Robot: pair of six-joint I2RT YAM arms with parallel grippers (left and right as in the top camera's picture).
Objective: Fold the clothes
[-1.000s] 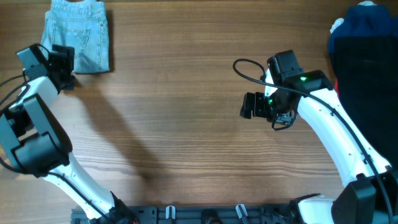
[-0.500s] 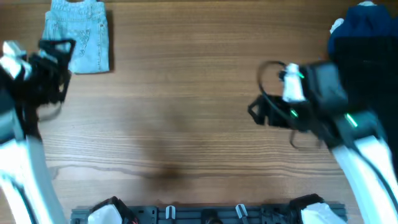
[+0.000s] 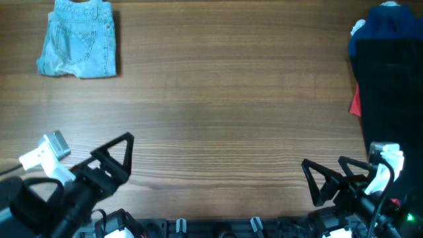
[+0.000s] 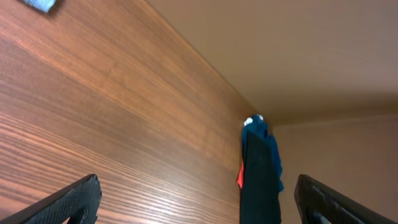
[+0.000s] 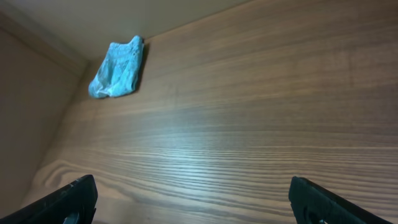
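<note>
Denim shorts (image 3: pixel 78 38), one folded pair; left pincer (image 4: pixel 196 186) and right pincer (image 5: pixel 191 186), two in all, both spread, empty.

Both arms are raised high at the near edge of the overhead view, one at each side. The left gripper (image 3: pixel 114 158) is pointing toward the far right, its dark fingers (image 4: pixel 68 200) standing wide apart and holding nothing. The right gripper (image 3: pixel 332 178) is pointing toward the far left, its fingers (image 5: pixel 62 200) likewise spreading wide, empty.
</note>
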